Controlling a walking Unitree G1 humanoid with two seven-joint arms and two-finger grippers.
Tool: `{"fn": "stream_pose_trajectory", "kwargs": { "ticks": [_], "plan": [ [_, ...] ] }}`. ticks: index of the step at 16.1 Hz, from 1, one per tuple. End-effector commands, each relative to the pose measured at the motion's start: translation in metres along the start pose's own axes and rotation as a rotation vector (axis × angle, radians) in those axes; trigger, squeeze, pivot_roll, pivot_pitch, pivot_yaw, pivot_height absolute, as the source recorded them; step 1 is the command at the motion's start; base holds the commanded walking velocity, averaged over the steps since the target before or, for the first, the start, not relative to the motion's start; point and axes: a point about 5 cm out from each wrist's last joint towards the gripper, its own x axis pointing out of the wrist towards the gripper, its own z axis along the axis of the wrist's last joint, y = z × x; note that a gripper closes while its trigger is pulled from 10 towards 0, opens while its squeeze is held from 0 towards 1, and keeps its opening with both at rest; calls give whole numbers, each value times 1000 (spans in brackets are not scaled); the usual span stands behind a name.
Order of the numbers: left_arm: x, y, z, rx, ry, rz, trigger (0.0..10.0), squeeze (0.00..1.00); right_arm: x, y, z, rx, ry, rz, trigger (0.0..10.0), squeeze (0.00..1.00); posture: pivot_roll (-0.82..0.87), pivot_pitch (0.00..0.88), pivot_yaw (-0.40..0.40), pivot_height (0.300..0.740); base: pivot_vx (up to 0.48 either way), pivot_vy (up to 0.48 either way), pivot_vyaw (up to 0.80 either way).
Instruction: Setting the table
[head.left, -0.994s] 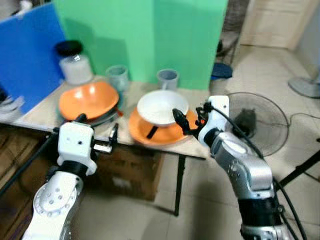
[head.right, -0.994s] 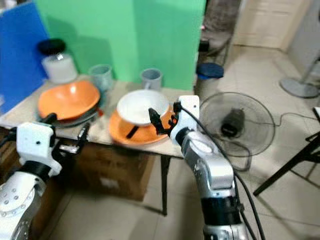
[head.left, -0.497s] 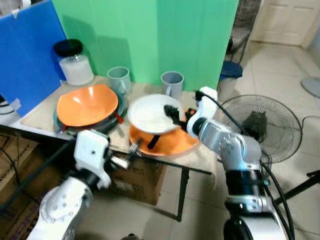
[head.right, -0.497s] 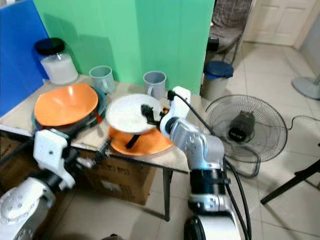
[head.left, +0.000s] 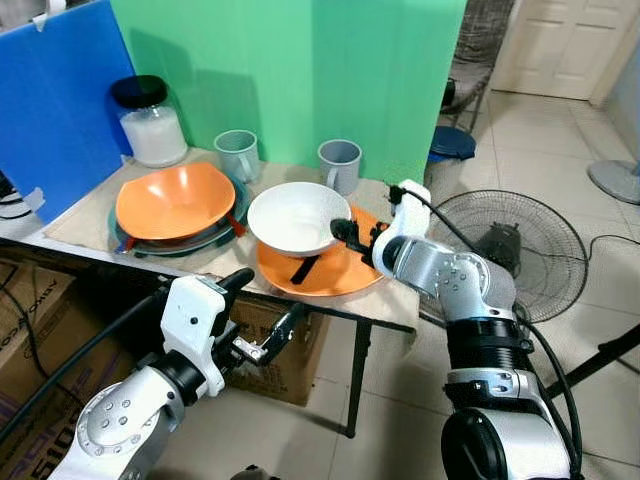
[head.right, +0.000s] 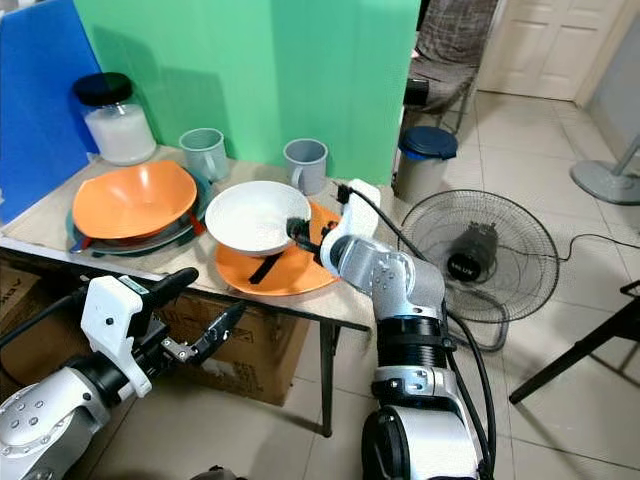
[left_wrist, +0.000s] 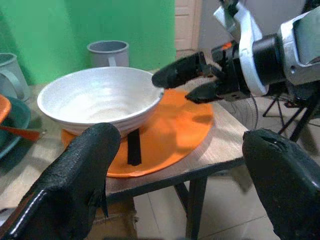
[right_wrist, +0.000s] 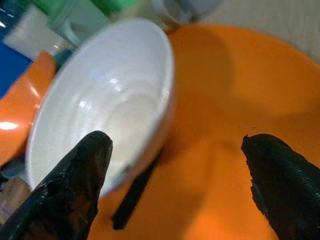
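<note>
A home, by the look of the pale tiled floor (head.left: 560, 180), the panelled door (head.left: 548, 45) and the chair (head.right: 445, 50) behind. Household odds all round: a floor fan (head.right: 478, 250), a blue bin (head.right: 428, 142), cardboard boxes (head.left: 30, 320) under a small table (head.left: 390, 300) laid with an orange plate (head.left: 330, 272), white bowl (head.left: 296, 215), mugs (head.left: 338, 162) and a lidded jar (head.left: 148, 122). Blue (head.left: 55, 100) and green boards (head.left: 290, 70) propped behind as a backdrop.

Right arm bent at the elbow and reaching forward, right gripper (head.left: 350, 232) with fingers spread apart; left arm held low, left gripper (head.left: 262, 318) with fingers parted wide, nothing between them
</note>
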Motion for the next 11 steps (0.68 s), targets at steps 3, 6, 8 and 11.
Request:
{"fn": "stream_pose_trajectory", "kwargs": {
  "ticks": [3, 6, 8, 11],
  "plan": [
    [-1, -5, 3, -7, 0, -59, 10000, 212, 10, 12, -9, 60, 39, 12, 2275, 0, -14, 8, 26, 740, 0, 0, 0],
    [-1, -5, 4, 3, -2, -58, 10000, 208, 16, 20, -18, 202, 68, 64, 2118, 0, -10, 9, 24, 740, 0, 0, 0],
    [-1, -5, 4, 4, -2, -57, 10000, 212, 18, 25, -20, 246, 85, 90, 1176, 0, -10, 10, 23, 740, 0, 0, 0],
    [-2, -5, 3, 8, 0, -52, 10000, 208, 18, 44, -19, 260, 108, 185, 0, 0, -7, 6, 15, 740, 0, 0, 0]
  ]
}}
